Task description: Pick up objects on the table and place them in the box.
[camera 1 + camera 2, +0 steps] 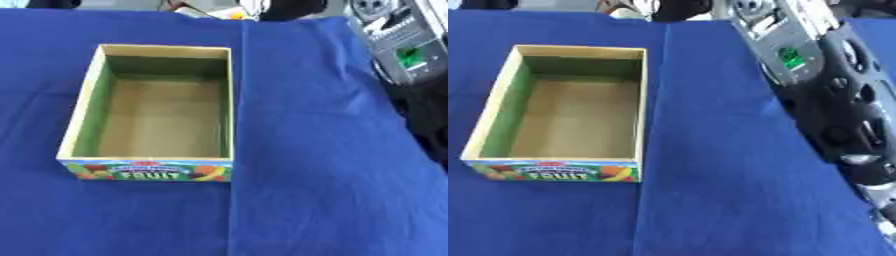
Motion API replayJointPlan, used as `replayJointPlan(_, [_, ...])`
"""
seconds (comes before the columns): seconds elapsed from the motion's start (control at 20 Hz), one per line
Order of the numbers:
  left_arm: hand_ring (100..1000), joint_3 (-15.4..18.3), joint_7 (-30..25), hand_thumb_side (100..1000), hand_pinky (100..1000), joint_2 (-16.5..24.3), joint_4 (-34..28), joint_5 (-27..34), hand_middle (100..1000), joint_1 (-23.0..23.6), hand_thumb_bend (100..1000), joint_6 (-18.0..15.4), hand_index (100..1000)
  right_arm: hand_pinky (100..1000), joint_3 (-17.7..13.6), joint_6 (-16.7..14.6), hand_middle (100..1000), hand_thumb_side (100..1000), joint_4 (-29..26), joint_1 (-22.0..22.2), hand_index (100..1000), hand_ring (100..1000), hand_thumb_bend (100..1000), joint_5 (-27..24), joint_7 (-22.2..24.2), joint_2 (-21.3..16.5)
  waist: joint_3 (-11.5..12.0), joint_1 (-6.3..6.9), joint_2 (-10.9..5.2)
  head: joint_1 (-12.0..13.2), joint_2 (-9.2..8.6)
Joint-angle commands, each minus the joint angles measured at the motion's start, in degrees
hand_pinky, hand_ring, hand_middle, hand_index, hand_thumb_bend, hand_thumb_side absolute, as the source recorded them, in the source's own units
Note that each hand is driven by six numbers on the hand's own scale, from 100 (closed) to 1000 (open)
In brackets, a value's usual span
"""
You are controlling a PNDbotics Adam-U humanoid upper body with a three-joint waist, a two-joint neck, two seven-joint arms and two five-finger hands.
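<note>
An open cardboard box with a green inner wall and a colourful front panel reading FRUIT stands on the blue cloth, left of centre. Only its bare brown floor shows inside. No loose objects show on the cloth in either view. My right arm, grey and black with a small green light, runs along the right edge from the lower corner up to the top. It is well right of the box and above the cloth. Its far end at the top edge is too unclear to read as a hand. My left hand does not show.
The blue cloth covers the whole table, with a fold line running down just right of the box. Some clutter lies beyond the far edge of the table.
</note>
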Motion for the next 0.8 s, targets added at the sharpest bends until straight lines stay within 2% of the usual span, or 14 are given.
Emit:
replayJointPlan(0.05, [932, 0.07, 0.04, 1000, 726, 0.38, -0.98, -0.21, 943, -0.93, 100, -1.2, 990, 626, -0.45, 0.81, 343, 204, 0.68, 0.01, 313, 441, 100, 2.9, -0.66, 3.44, 0.07, 0.15, -0.94, -0.21, 0.31])
replayJointPlan(0.25, [932, -0.02, 0.08, 1000, 726, 0.34, -0.98, -0.36, 943, -1.09, 100, -1.56, 989, 623, 0.22, 1.18, 342, 204, 3.94, 1.6, 311, 442, 100, 6.16, -1.87, 8.74, -0.11, -0.02, -0.66, 0.27, 0.31])
replayJointPlan(0.4, [932, 0.03, 0.17, 1000, 726, 0.43, -0.98, -0.51, 943, -0.98, 100, -1.64, 990, 620, 1.09, 0.56, 342, 204, 6.9, 2.61, 312, 442, 100, 11.01, -2.45, 12.21, -0.35, -0.15, -0.54, 0.89, 0.55])
replayJointPlan(0.55, [932, 0.01, 0.22, 1000, 726, 0.37, -0.98, -0.54, 943, -1.01, 100, -1.62, 990, 617, 1.92, -0.57, 343, 204, 8.67, 3.53, 312, 443, 100, 13.53, -2.45, 13.93, -0.41, -0.27, -0.43, 1.31, 0.57])
replayJointPlan(0.8, [932, -0.07, 0.15, 1000, 725, 0.25, -0.98, -0.44, 943, -1.19, 100, -1.49, 989, 614, 3.56, -1.77, 347, 204, 10.8, 4.17, 317, 451, 100, 14.25, -1.66, 15.17, -0.25, -0.41, -0.33, 1.3, 0.34])
